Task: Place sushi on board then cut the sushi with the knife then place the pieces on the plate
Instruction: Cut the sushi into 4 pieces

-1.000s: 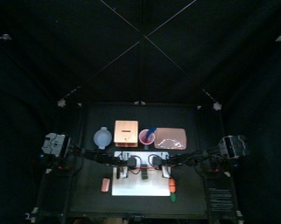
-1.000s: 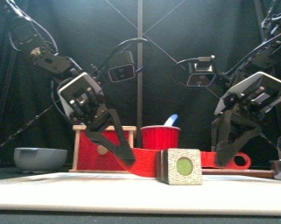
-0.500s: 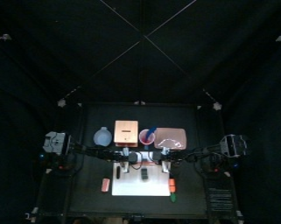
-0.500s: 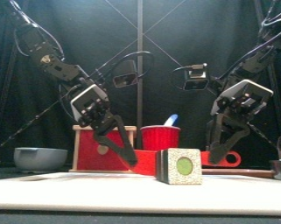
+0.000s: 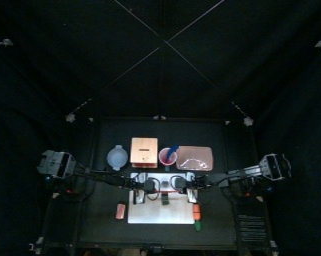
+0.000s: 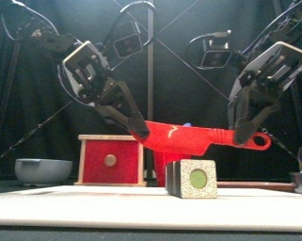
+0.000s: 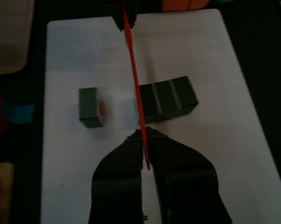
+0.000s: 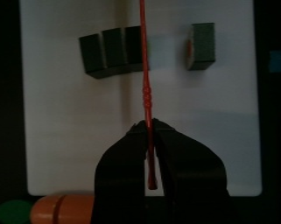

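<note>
A red knife [image 6: 198,137] hangs level above the white board [image 6: 65,209]. My left gripper [image 6: 138,130] is shut on its blade end and my right gripper [image 6: 247,134] is shut on its handle end. Below the knife the dark green sushi [image 6: 194,179] stands on the board, showing one cut face with a green centre. In the left wrist view the knife [image 7: 130,70] runs as a thin red line out of the left gripper [image 7: 143,133], between a single sushi piece [image 7: 92,107] and a block of three [image 7: 172,98]. The right gripper [image 8: 149,129] shows the same split.
Behind the board stand the wooden box with red drawer front [image 6: 112,158] and a blue-grey bowl [image 6: 42,169] at the left. The top view shows a red cup [image 5: 167,155] and the pink tray [image 5: 198,157] at the back. An orange toy [image 5: 121,211] lies at the right edge of the board.
Both grippers have risen together, lifting the red knife from low behind the sushi to well above it. The block of three sushi pieces has stayed in place on the board.
</note>
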Motion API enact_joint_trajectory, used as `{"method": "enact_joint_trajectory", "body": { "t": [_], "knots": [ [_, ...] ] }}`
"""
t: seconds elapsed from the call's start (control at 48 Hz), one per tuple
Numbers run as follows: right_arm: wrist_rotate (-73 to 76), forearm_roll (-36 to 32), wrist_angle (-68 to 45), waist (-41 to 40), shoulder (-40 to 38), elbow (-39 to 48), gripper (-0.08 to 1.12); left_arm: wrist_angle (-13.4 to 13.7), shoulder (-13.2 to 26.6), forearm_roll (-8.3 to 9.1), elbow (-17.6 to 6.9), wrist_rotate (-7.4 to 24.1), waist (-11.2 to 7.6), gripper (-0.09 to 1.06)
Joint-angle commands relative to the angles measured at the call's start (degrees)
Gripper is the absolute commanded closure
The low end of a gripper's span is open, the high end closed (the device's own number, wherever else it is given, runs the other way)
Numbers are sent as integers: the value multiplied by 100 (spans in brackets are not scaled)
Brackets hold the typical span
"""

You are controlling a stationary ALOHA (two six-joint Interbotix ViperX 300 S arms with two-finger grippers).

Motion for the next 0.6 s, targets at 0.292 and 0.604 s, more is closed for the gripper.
{"method": "enact_joint_trajectory", "body": {
  "t": [0.292,0.604],
  "knots": [
    [-9,123,-26,114,-149,-62,66,-35,193,-132,-105,-9,-220,56],
    [-9,149,-26,123,-123,-35,66,-26,220,-193,-105,-18,-229,56]
  ]
}}
